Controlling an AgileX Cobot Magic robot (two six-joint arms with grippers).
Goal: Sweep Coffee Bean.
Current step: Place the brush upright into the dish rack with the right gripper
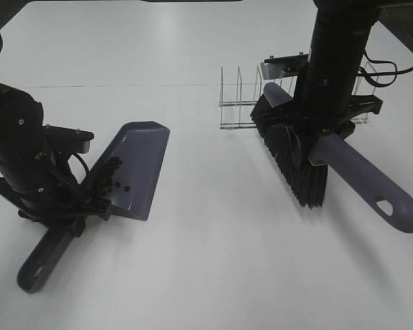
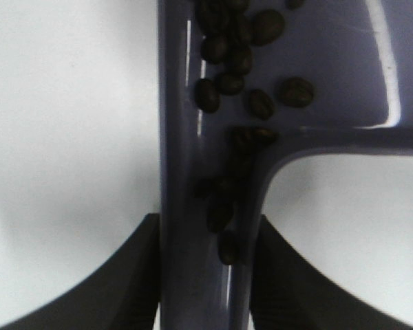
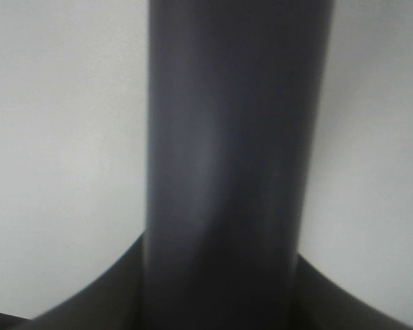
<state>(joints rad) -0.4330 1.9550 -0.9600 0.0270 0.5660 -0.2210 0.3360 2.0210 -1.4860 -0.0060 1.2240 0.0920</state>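
The purple dustpan (image 1: 139,165) lies on the white table at the left, its handle (image 1: 43,260) pointing toward the front. My left gripper (image 1: 74,206) is shut on the handle near the pan. The coffee beans (image 1: 110,172) are piled at the pan's handle end by the gripper. In the left wrist view the beans (image 2: 242,62) lie in the pan and run down the handle channel (image 2: 193,275). My right gripper (image 1: 316,130) is shut on the purple brush handle (image 1: 368,180), with the black bristles (image 1: 292,155) above the table. The right wrist view shows only the handle (image 3: 227,165).
A clear wire rack (image 1: 239,97) stands behind the brush at the back right. The white table (image 1: 220,261) spreads between the dustpan and the brush. Black cables (image 1: 389,69) hang behind the right arm.
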